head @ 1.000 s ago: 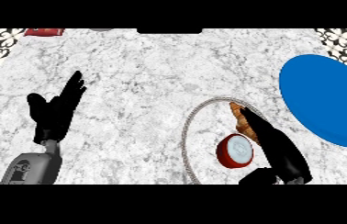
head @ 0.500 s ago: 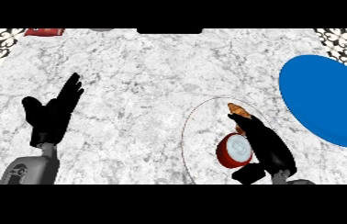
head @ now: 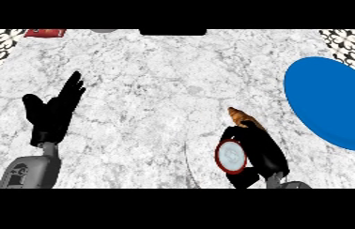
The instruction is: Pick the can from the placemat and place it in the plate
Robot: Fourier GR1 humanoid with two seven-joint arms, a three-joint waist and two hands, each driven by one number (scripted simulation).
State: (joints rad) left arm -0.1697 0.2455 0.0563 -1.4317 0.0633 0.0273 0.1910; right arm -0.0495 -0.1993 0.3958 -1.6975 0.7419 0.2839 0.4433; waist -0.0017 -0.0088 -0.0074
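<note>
Counter top (head: 173, 82): white-grey veined marble look, smooth, low sheen. The can (head: 231, 156), enclosed by the curled fingers of the right hand (head: 262, 150), shows a pale metallic silvery end with a red rim, and the brown item (head: 243, 117) just beyond the fingertips looks glossy. Both hands, including the left hand (head: 52, 113), are matt black; the plate (head: 326, 99) is flat, uniform matt blue.

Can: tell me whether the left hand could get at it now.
Probably only partly. The right hand is curled round the can, covering its right side. The left hand rests open at the view's left, and nothing on the counter stands between.
</note>
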